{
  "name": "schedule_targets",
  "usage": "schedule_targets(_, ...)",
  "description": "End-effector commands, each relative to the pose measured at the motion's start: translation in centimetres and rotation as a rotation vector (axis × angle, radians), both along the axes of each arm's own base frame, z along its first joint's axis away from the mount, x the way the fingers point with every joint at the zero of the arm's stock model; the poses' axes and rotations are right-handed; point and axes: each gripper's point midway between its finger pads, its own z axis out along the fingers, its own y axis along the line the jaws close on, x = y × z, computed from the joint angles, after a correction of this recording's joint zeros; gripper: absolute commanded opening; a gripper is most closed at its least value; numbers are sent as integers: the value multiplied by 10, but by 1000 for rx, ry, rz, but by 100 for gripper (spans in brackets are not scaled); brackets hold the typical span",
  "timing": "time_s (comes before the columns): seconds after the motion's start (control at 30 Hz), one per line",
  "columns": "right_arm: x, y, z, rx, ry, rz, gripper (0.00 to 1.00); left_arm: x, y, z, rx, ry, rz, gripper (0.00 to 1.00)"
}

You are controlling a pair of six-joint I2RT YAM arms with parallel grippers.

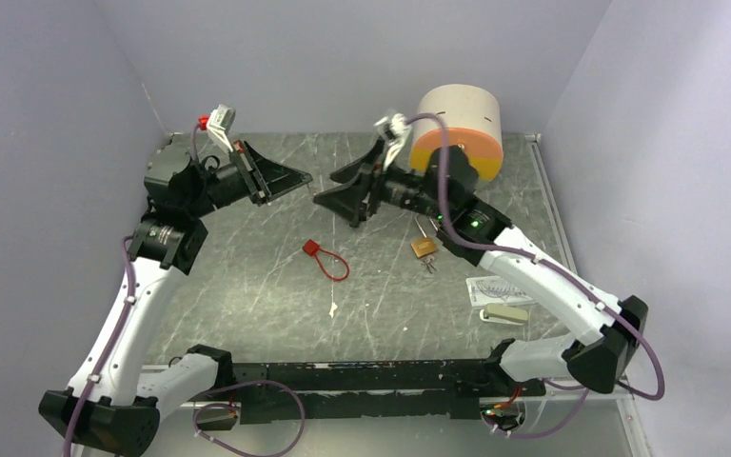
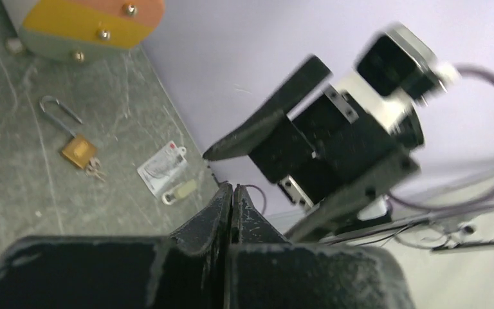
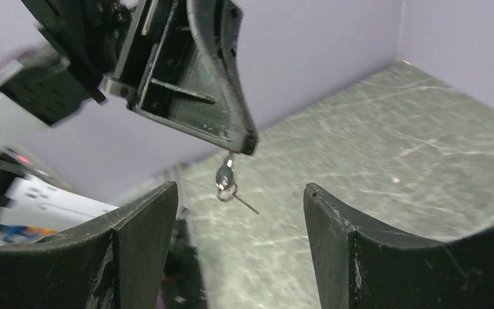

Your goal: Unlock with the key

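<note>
L jaws closed, pinching key (image 3: 226, 179) at their very tips; it dangles ahead of open, empty R jaws. Padlock (image 1: 424, 248) on bench (image 1: 247, 295), apart from both, nearer R. Risk: marginal grip, so key may swing, twist or drop before insertion.

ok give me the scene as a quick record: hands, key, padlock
left hand: shut, pinching the key at its tips
right hand: open, empty, facing the left hand
key: hanging from the left hand, above the table
padlock: flat on the table, neither hand on it
</note>
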Motion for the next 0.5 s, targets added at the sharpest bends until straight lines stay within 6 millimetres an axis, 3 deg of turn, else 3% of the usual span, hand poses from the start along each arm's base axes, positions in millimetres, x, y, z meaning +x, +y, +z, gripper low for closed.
schedule_targets(0.0,-46,-30,74,340,122,241,73,-23,2,35,75,-405,-50,3)
schedule_targets(0.2,-53,-31,84,379,177,329,59,-43,0,48,76,-581,-123,3)
schedule_targets(0.47,-56,-23,86,355,167,380,57,-48,0,56,57,-620,-127,3)
